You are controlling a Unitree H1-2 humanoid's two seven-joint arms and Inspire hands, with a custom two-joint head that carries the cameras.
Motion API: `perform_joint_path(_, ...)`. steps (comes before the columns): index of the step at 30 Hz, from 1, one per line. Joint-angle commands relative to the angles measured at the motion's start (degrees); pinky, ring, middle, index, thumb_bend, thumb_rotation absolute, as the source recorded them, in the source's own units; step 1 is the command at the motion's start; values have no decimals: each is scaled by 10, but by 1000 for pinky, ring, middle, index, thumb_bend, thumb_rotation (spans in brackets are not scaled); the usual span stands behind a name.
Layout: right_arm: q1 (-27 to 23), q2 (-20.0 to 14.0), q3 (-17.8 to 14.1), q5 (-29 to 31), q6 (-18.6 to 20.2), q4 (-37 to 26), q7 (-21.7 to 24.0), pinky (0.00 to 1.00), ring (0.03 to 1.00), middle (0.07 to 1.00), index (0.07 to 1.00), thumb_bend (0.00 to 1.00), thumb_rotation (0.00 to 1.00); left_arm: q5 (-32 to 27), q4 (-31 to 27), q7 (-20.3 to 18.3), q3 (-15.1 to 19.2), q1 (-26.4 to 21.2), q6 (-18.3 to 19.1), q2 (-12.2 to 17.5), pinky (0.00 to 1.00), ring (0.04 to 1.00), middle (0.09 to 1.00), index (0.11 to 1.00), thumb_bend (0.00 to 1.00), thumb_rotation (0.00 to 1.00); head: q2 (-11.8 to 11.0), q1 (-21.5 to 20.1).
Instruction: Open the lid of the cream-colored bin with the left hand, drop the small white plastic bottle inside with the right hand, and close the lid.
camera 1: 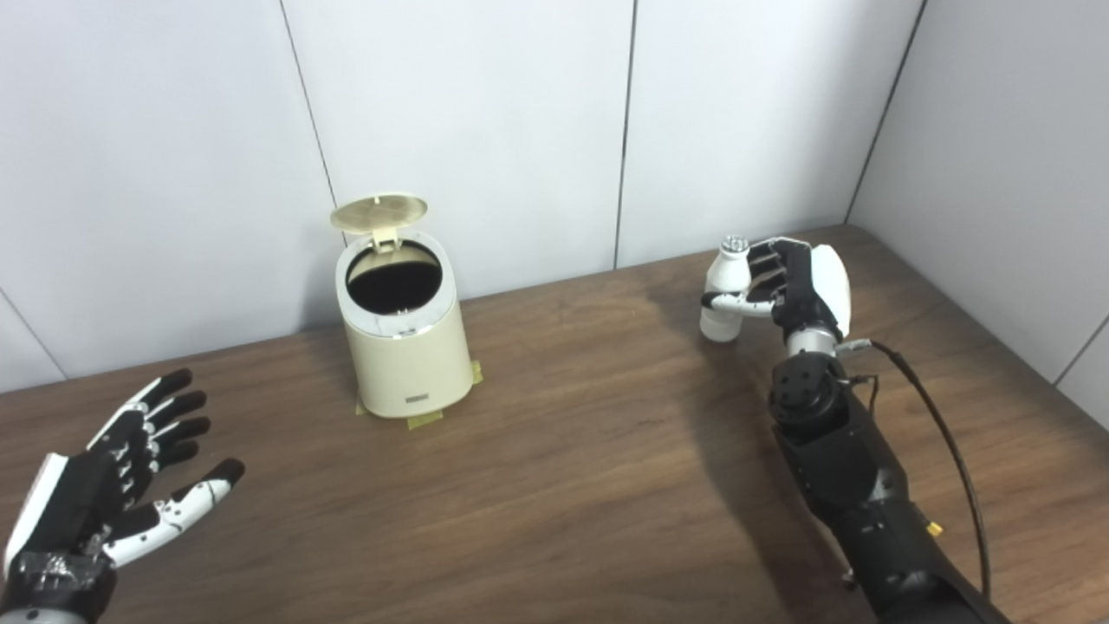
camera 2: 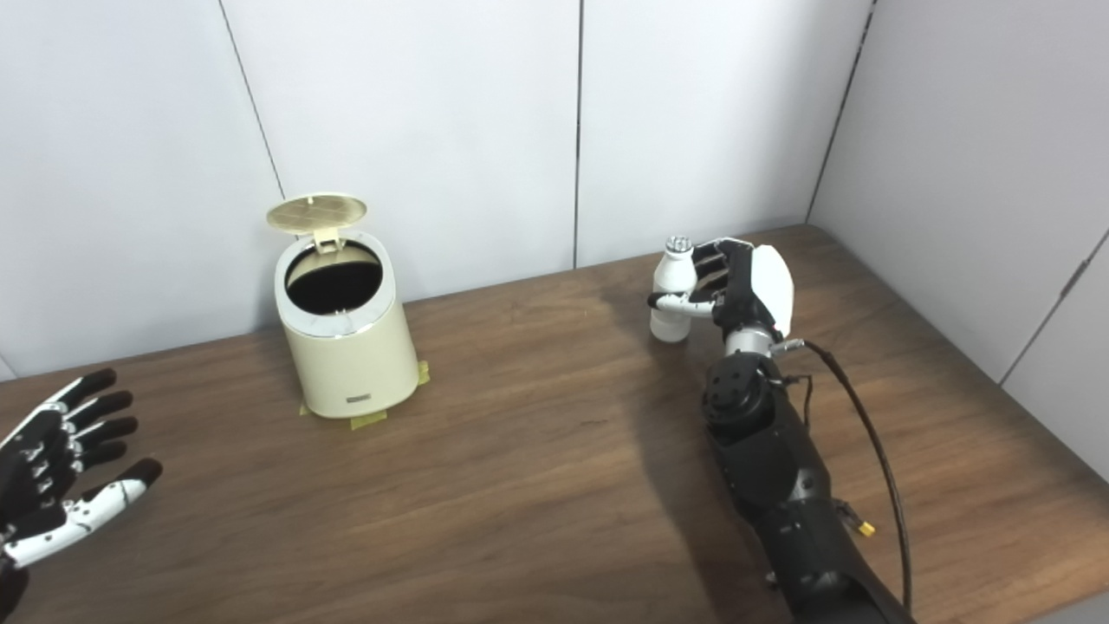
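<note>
The cream-colored bin (camera 1: 407, 351) stands on the wooden table at the back left, taped down at its base. Its round lid (camera 1: 379, 212) is flipped up, showing the dark inside. The small white plastic bottle (camera 1: 724, 290) with a silver cap stands upright at the back right. My right hand (camera 1: 797, 286) wraps around it from the right, thumb across its front, shut on it. Far from the bin, my left hand (camera 1: 130, 472) hovers open near the front left edge, palm facing right and fingers spread, holding nothing.
White wall panels (camera 1: 485, 130) rise right behind the bin, and a side wall runs along the table's right edge. A black cable (camera 1: 944, 433) trails from my right wrist along the forearm. Bare wood table (camera 1: 563, 451) lies between bin and bottle.
</note>
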Motion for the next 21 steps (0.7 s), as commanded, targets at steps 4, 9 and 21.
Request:
perform_joint_path(4, -33, -12, 5, -12, -34, 0, -19, 357, 404, 487, 506, 519, 0, 10, -15, 1, 4, -19, -1, -2, 810, 826, 867, 926, 543, 0, -1, 0)
perform_joint_path(9, -29, -12, 4, -8, -36, -11, -17, 372, 413, 492, 498, 520, 0, 19, -16, -6, 4, -18, -1, -7, 827, 839, 878, 936, 519, 0, -4, 9)
perform_joint_path(21, 7, -9, 30, -34, -37, -148, 10, 353, 397, 472, 507, 520, 0, 54, -28, -27, 13, -14, -1, -36, 908, 882, 908, 966, 512, 0, -1, 83)
